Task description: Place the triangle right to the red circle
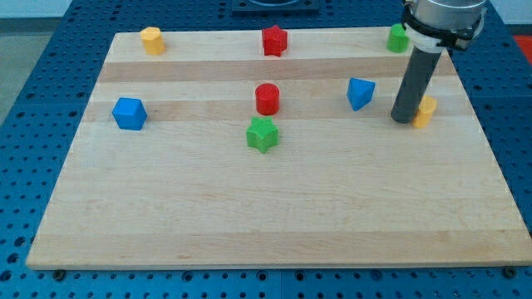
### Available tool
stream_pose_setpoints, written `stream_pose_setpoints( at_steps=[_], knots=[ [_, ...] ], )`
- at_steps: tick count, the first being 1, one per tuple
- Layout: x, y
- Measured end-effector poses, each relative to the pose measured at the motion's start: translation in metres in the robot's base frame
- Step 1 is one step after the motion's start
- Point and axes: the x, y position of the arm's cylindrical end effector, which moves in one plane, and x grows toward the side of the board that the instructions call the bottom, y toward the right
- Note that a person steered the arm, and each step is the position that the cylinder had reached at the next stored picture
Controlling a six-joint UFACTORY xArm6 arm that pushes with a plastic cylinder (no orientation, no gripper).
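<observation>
while my tip is resting at the frame's right, touching a yellow block, the blue triangular block is sitting right of the red cylinder; no jaws exist; next, likely nudging it leftward, closer.
</observation>
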Motion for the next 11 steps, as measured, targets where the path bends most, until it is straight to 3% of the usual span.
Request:
stream_pose_setpoints(
  at_steps=[3,6,11],
  knots=[
    [-0.008,-0.008],
    [-0.061,-0.038],
    [-0.076,-0.143]
  ],
)
